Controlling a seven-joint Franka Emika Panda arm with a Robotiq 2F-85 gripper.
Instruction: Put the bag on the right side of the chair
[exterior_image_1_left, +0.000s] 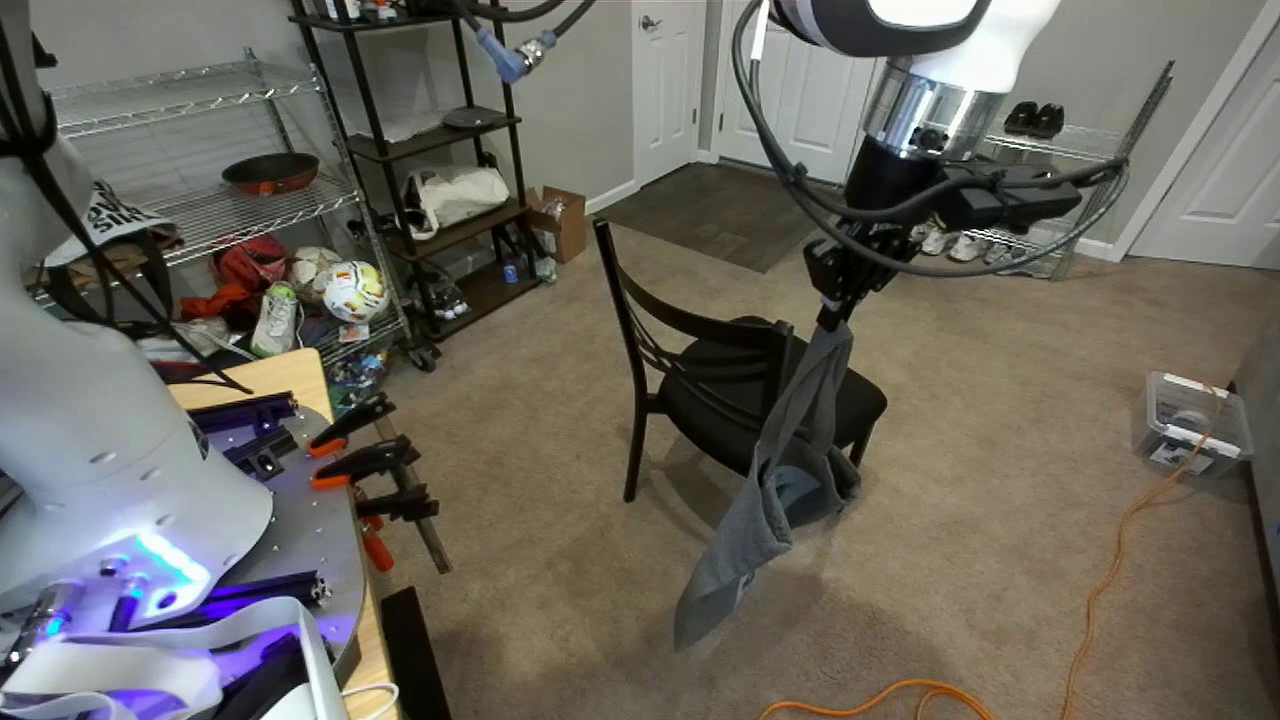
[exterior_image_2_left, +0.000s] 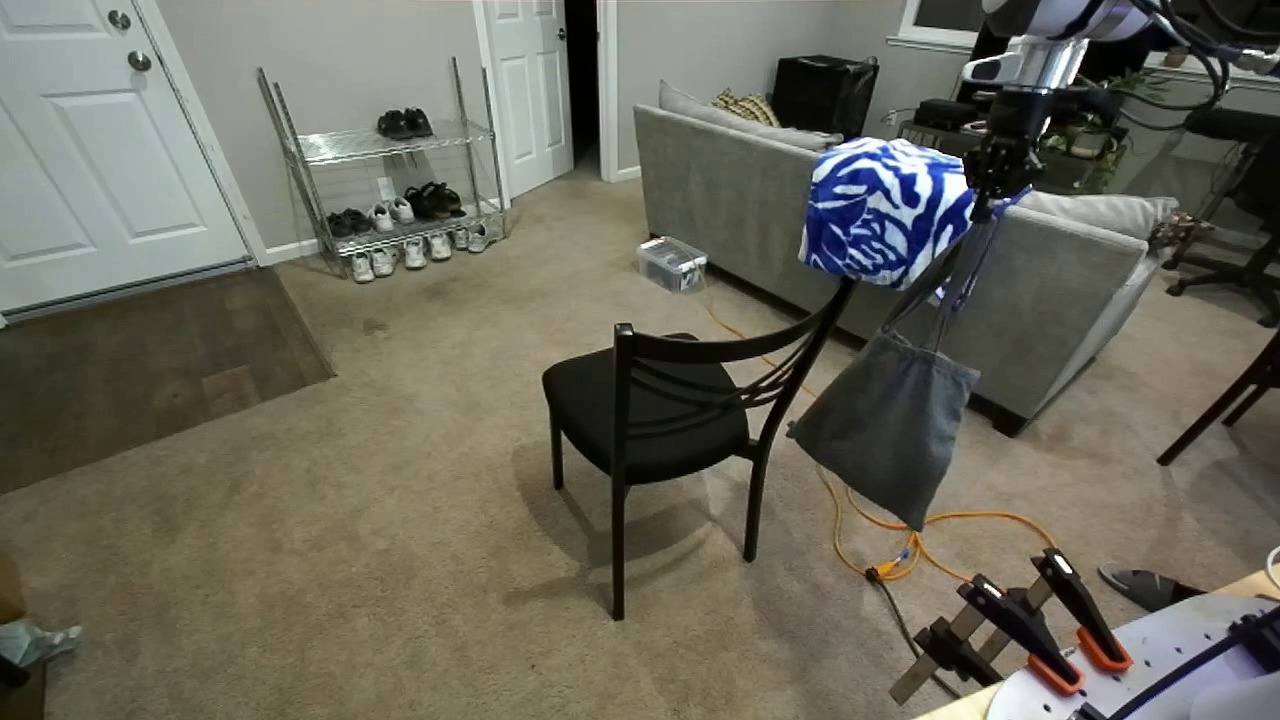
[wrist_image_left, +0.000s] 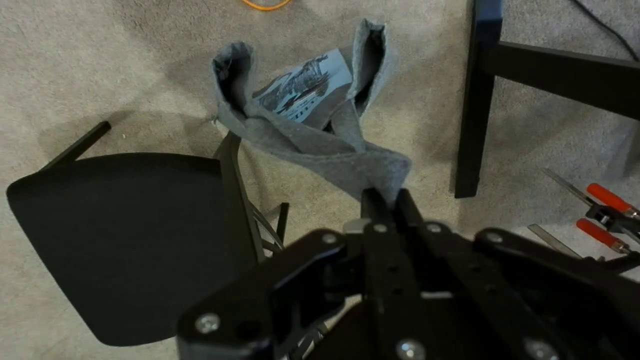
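My gripper (exterior_image_1_left: 832, 316) is shut on the straps of the grey cloth bag and holds it hanging in the air; the gripper also shows in an exterior view (exterior_image_2_left: 985, 205) and in the wrist view (wrist_image_left: 386, 197). The bag (exterior_image_1_left: 735, 545) hangs limp beside the backrest of the black chair (exterior_image_1_left: 700, 425). In an exterior view the bag (exterior_image_2_left: 890, 425) is just right of the chair (exterior_image_2_left: 680, 440), its straps near the backrest's top corner. In the wrist view the bag's opening (wrist_image_left: 295, 140) shows a light-blue printed patch. The chair seat (wrist_image_left: 130, 245) is at left. I cannot tell whether bag and chair touch.
A grey sofa (exterior_image_2_left: 720, 200) with a blue-and-white cloth (exterior_image_2_left: 885, 210) stands behind the bag. An orange cord (exterior_image_1_left: 1100, 580) and a clear plastic box (exterior_image_1_left: 1190, 425) lie on the carpet. Clamps (exterior_image_1_left: 370, 460) stick out from the robot's table. A dark frame leg (wrist_image_left: 475, 115) shows at right.
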